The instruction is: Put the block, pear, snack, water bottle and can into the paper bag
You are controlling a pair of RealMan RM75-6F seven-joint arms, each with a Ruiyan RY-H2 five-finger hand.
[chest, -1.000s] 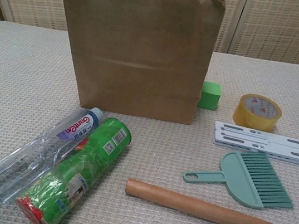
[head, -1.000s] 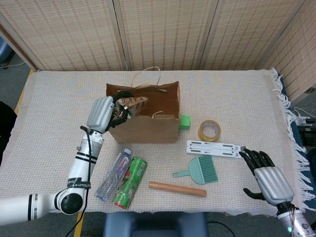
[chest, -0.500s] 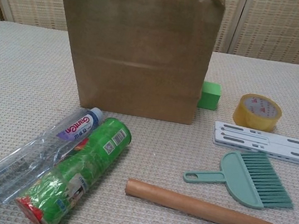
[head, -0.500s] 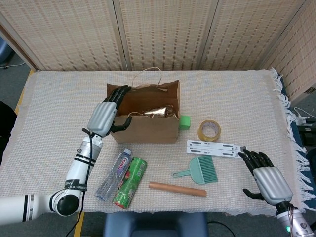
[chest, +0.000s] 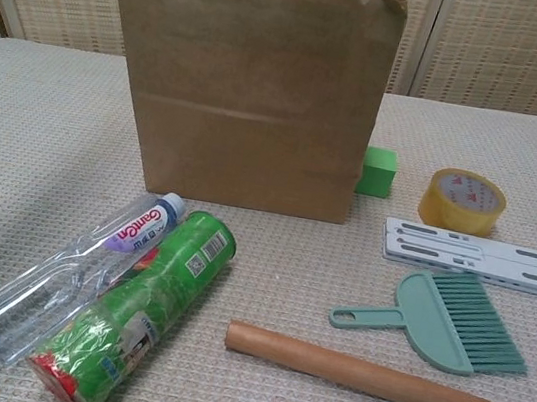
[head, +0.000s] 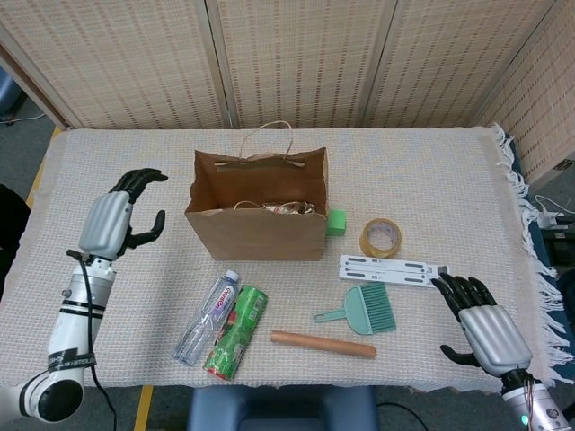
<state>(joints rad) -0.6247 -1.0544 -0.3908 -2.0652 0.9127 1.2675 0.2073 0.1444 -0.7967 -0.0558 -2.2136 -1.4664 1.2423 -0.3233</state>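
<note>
Bright, even indoor light from above, soft short shadows under the paper bag (head: 257,215) and the wooden roller (chest: 360,375), no harsh glare, faint sheen on the water bottle (chest: 65,277), both views sharp, chest view slightly soft at the near edge

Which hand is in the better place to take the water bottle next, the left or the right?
Probably the left hand: it is open, on the same side as the bottle. The right hand is far across, beyond the brush.

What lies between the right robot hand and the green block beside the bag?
In the head view, the white slotted plate and tape roll lie between the right robot hand and green block.
</note>
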